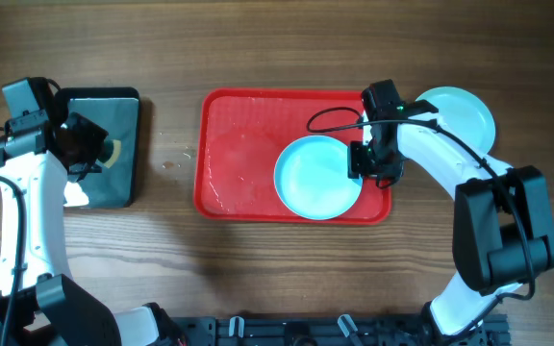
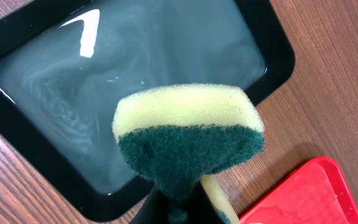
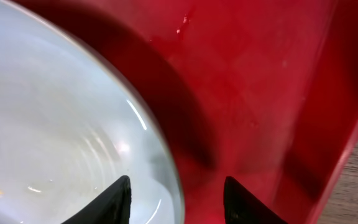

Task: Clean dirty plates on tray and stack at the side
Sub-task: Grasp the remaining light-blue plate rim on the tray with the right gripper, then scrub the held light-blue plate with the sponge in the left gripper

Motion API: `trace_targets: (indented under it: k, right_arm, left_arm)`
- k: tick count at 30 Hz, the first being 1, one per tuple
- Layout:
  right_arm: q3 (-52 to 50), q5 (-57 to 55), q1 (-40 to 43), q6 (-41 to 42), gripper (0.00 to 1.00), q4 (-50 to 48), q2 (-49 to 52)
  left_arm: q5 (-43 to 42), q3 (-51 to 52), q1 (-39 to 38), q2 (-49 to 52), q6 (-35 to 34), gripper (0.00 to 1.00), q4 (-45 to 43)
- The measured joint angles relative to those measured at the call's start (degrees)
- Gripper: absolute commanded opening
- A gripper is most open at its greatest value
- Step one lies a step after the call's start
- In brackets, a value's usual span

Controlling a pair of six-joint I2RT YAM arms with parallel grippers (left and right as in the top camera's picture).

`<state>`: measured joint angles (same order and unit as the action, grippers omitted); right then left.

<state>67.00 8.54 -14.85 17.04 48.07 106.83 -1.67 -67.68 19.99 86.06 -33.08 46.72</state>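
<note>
The red tray lies mid-table. One pale turquoise plate sits in its right half. My right gripper is open, its fingers straddling that plate's right rim; in the right wrist view the gripper has one finger over the plate and one over the tray floor. A yellow speck shows on the plate at the left edge. A second turquoise plate lies on the table right of the tray. No white plate shows. My left gripper is shut on a yellow-green sponge.
A black tray holding cloudy water stands at the far left, under the sponge; it also shows in the left wrist view. The red tray's corner lies to its right. The red tray's floor looks wet.
</note>
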Motion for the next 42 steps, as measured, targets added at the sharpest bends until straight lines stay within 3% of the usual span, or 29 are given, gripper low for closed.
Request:
trace_targets:
  k: [5,7,11,19,32,42]
  right_arm:
    - [-3.2,0.2,0.0,1.9,0.40,-4.0,-0.3]
    - [-3.7,0.2,0.0,3.1,0.33,-4.7,-0.6]
    - [-4.4,0.2,0.0,5.1,0.04,-5.6,-0.9]
    - [-5.2,5.4,0.0,5.3,0.04,-10.1,-1.0]
    - [-5.1,6.4,-7.1,0.6,0.04,-20.4,-0.9]
    - [-5.1,6.4,-7.1,3.5,0.04,-21.6,-0.9]
  left_arm:
    - [0.0,0.0,0.0,0.0,0.0,0.04,0.0]
    - [0.0,0.0,0.0,0.0,0.0,0.04,0.0]
    - [-0.8,0.0,0.0,0.0,0.0,0.04,0.0]
    - [-11.0,0.0,-2.7,0.1,5.0,0.04,-1.8]
    - [-17.4,0.0,-30.2,8.5,7.5,0.04,-8.0]
    - [-17.7,0.0,-40.6,15.3,2.9,0.04,-14.4]
